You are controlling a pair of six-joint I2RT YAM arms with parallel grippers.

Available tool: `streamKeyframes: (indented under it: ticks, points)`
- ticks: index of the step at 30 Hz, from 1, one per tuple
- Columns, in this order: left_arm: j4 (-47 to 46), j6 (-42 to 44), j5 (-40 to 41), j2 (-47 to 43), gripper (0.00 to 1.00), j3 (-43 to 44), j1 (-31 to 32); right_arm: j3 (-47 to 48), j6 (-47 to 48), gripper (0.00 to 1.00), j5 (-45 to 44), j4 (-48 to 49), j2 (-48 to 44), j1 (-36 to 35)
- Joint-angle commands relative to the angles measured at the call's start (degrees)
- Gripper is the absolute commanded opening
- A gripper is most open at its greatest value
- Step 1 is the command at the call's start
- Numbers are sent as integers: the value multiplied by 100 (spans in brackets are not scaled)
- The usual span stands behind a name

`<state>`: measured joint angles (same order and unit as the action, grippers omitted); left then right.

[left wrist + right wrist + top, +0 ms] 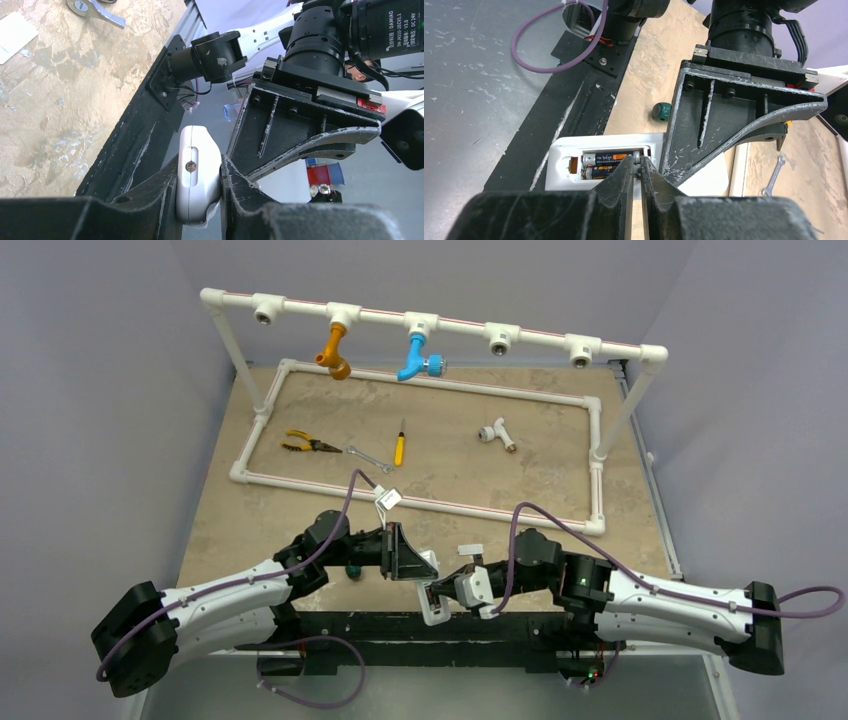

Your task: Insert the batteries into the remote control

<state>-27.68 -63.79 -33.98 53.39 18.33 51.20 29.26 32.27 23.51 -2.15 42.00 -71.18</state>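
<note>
Clamping the remote control [196, 150] in the closed left hand [199, 192] at lower centre, steadying its exposed bay [576, 165], and seemingly pressing the batteries [610, 159], both lying inside, home with the nearly closed right hand [638, 167].

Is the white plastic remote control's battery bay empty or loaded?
Loaded: two dark cylindrical batteries lie side by side in the uncovered bay of the remote control.

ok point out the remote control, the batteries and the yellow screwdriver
remote control [558, 166]: right wrist view, white casing at its left end
batteries [611, 158]: right wrist view, label of the upper one
yellow screwdriver [399, 450]: top external view, its handle
</note>
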Motion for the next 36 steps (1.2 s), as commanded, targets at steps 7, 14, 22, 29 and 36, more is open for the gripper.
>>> streamKeyframes:
  ticks: [7, 14, 22, 29, 36]
  points:
    - [-543, -76, 2, -61, 0, 206, 4, 317, 334, 2, 3, -1093, 281, -1]
    - [-747, -254, -43, 16, 0, 206, 4, 309, 578, 0, -264, -1266, 504, -1]
    - [-801, -387, 68, 40, 0, 165, 12, 346, 587, 0, -576, -1461, 673, -10]
    - [-573, -224, 203, 12, 0, 83, 4, 326, 262, 0, -690, -1174, 175, -15]
    - [136, 174, 597, -225, 0, -2, -5, -173, -977, 11, -1286, -35, -674, -7]
